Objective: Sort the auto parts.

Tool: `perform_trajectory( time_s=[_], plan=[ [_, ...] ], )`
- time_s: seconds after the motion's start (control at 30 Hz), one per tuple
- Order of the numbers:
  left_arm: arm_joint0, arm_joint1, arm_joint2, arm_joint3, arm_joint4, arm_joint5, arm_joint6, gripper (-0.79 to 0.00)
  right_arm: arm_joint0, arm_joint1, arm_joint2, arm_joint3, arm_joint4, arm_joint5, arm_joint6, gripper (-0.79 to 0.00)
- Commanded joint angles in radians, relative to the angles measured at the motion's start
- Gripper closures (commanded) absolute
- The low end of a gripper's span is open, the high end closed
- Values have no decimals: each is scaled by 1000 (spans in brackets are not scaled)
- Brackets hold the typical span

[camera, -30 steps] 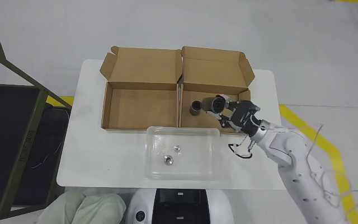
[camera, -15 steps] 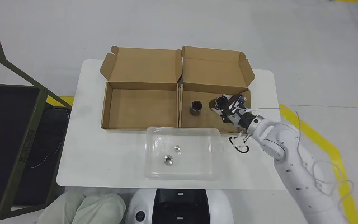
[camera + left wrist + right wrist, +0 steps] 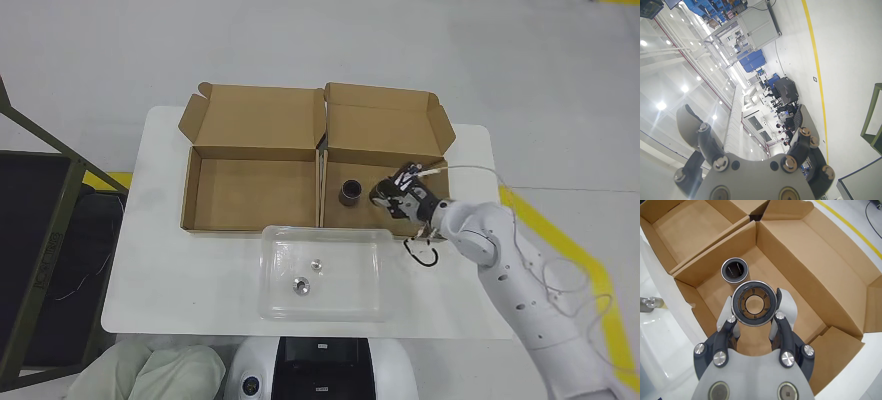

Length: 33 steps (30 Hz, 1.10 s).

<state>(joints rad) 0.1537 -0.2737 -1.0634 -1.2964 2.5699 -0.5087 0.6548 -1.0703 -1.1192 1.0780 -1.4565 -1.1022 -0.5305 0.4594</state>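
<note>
Cardboard is under the part in hand: the right gripper is above the right box and its fingers are closed on a cylindrical bearing, held upright with its open end up. A second bearing of the same kind stands on the box floor just beside it, and I cannot tell whether the two touch. The held bearing is still clear above the floor.

In my judgement the step is the placing of this bearing with its twin. The next move asks for a small descent until it stands, then the fingers must open and lift straight up, so that the neighbour is not pushed over. After that, two small metal parts wait in the clear tray at the near side of the table. The left box holds nothing yet, so they probably belong there.

The left gripper is spread wide with nothing between its fingers, and it points out into the room.

Compared with one second ago, the right wrist has turned and the forearm has swung nearer to the box. The held bearing has moved lower and sideways, still beside the standing one.
</note>
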Motion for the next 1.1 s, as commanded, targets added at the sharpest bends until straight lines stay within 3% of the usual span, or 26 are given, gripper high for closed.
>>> perform_trajectory(
  time_s=[0.0,0.63,0.67,0.77,0.83,1.07],
  plan=[
    [0,0,0,0,0,0,0,-785,15,-4,-15,18,2,2,12,0],
    [0,0,0,0,0,0,0,-785,104,-37,-96,167,27,6,10,0],
    [0,0,0,0,0,0,0,-785,108,-38,-99,173,28,6,9,-28],
    [0,0,0,0,0,0,0,-785,115,-42,-106,187,29,7,7,-246],
    [0,0,0,0,0,0,0,-785,120,-45,-110,196,30,7,8,-314],
    [0,0,0,0,0,0,0,-785,125,-49,-118,207,27,4,7,-360]
  ],
)
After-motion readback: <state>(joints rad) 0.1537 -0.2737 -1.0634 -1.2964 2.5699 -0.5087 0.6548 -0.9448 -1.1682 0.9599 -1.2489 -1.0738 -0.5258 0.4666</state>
